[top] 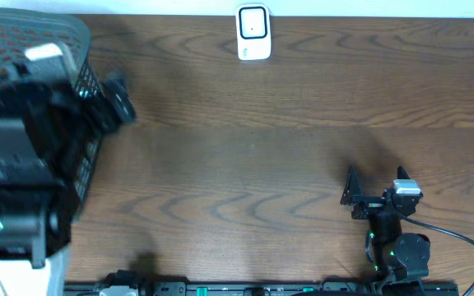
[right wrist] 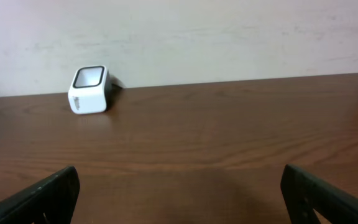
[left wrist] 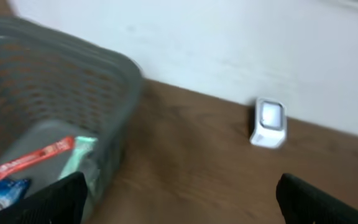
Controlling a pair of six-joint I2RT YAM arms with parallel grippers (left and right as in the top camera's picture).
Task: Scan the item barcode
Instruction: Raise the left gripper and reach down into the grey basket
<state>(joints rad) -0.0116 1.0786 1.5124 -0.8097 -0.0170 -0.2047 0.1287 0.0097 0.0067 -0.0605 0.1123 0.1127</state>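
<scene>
Plainly, we found the red-striped pack (left wrist: pixel 35 157) lying slantwise in the basket (left wrist: pixel 73 46), just below-left of our wide-open, empty left gripper (left wrist: pixel 185 202), while the equally open right gripper (right wrist: pixel 179 193) sat well apart, facing the scanner (top: pixel 253 33).

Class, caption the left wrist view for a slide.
Open left gripper near a mesh basket of packets, white scanner by the wall.

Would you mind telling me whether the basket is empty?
Not empty: the basket holds a red-striped packet and a blue-and-white item.
</scene>
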